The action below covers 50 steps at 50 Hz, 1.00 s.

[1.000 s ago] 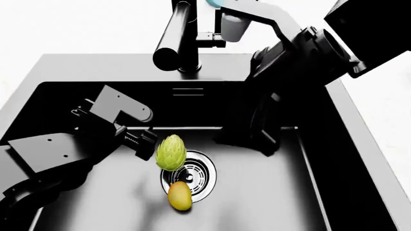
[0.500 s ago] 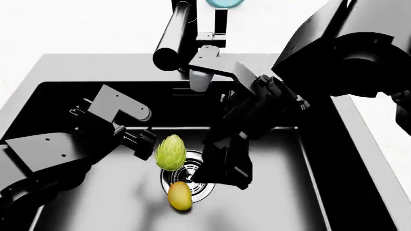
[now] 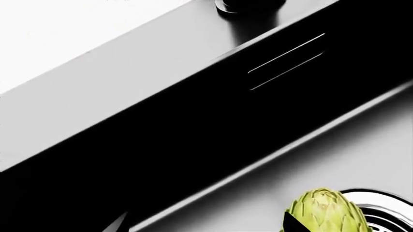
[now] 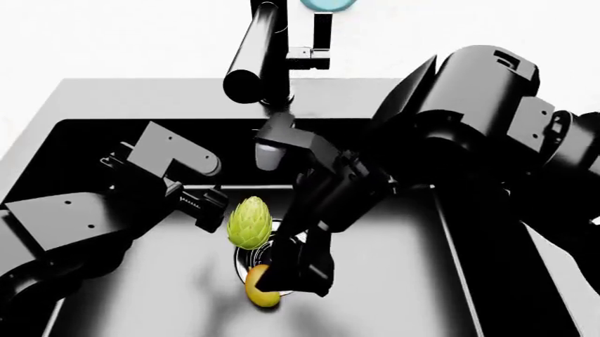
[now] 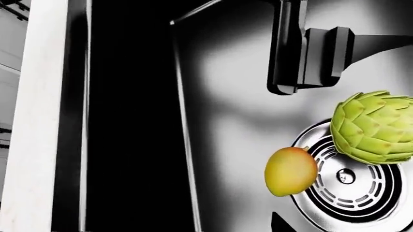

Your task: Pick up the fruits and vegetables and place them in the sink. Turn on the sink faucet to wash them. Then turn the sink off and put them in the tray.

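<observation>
The light green artichoke (image 4: 249,223) stands on the chrome drain (image 4: 298,246) in the black sink (image 4: 140,95). The yellow-orange mango (image 4: 261,296) lies just in front of it. My right gripper (image 4: 292,272) hangs open low in the basin, right over the mango and covering part of it. In the right wrist view the mango (image 5: 290,171) and artichoke (image 5: 374,126) lie beyond one dark fingertip (image 5: 281,225). My left gripper (image 4: 210,210) is open and empty beside the artichoke (image 3: 326,213), which lies outside one fingertip (image 3: 293,224). The black faucet (image 4: 258,56) stands behind. No tray shows.
The basin walls close in on both arms. My right forearm (image 4: 468,119) crosses the back right of the sink, below the faucet spout. A blue-and-white object (image 4: 328,3) shows at the counter's far edge. No water shows at the spout.
My right arm has swung down from beside the faucet into the basin, and its gripper now hangs over the mango. The left arm, artichoke and mango have stayed put.
</observation>
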{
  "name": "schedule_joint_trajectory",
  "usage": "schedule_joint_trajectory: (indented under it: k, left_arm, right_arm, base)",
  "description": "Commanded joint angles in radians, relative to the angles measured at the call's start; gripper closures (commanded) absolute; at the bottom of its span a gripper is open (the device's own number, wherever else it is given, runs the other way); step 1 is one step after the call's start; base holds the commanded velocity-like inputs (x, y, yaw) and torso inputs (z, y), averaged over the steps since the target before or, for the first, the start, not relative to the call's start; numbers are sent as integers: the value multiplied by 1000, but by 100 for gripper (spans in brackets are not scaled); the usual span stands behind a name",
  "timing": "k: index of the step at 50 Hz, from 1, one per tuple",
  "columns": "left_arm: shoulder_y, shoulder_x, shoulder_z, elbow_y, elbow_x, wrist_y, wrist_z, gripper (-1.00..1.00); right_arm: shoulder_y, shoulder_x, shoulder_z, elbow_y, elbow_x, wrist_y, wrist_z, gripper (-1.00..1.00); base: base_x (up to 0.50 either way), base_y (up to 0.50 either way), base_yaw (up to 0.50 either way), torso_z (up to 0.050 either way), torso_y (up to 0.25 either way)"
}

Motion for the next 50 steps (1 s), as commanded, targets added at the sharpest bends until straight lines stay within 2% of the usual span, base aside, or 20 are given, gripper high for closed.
schedule_joint_trajectory:
  k: [1, 20, 31, 44, 50]
  left_arm:
    - [-1, -2, -3, 6, -6, -2, -5, -100]
    - [2, -4, -1, 3, -5, 3, -3, -100]
    - [2, 3, 10, -9, 4, 5, 1, -100]
    - [1, 5, 18, -14, 10, 7, 7, -100]
    - [2, 3, 18, -13, 9, 7, 6, -100]
  right_arm:
    - [-47, -51, -29, 80, -38, -35, 6, -100]
    - [-53, -87, -70, 131, -67, -29, 6, -100]
    - [-116, -136, -84, 216, -100, -55, 76, -100]
    - [-186, -260, -127, 418, -193, -199, -4, -100]
    - [-195, -292, -164, 458, -201, -173, -45, -100]
  base:
    - [0, 0, 0, 0, 0]
    - [0, 0, 0, 0, 0]
    - [0, 0, 0, 0, 0]
    - [0, 0, 0, 0, 0]
    - [0, 0, 0, 0, 0]
